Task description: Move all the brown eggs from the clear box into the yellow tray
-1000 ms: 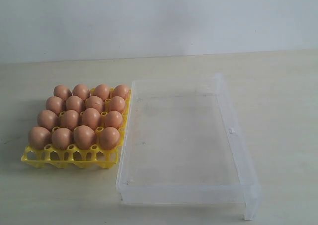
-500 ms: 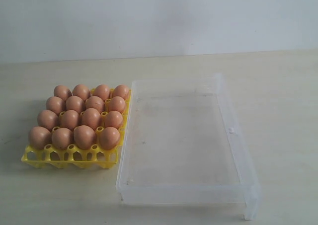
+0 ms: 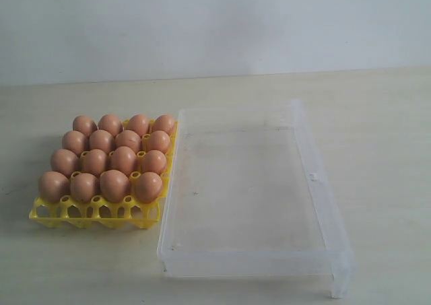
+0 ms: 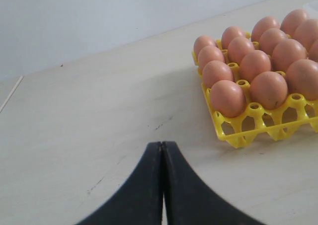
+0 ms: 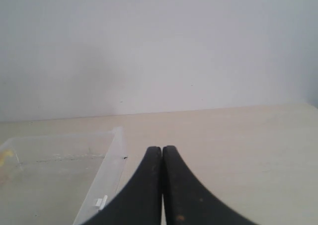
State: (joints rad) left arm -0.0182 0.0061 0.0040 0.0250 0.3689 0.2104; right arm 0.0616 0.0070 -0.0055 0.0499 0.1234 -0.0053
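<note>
Several brown eggs fill the yellow tray on the left of the table; the same eggs and tray show in the left wrist view. Beside the tray lies the clear box, with no egg inside; one wall of the box appears in the right wrist view. My left gripper is shut with nothing in it, hanging over bare table away from the tray. With its black tips pressed together, my right gripper is shut and holds nothing, beside the box's wall. Neither gripper shows in the exterior view.
A pale wooden tabletop runs back to a plain white wall. The box carries a small latch tab on its right wall. Bare table lies right of the box and behind both containers.
</note>
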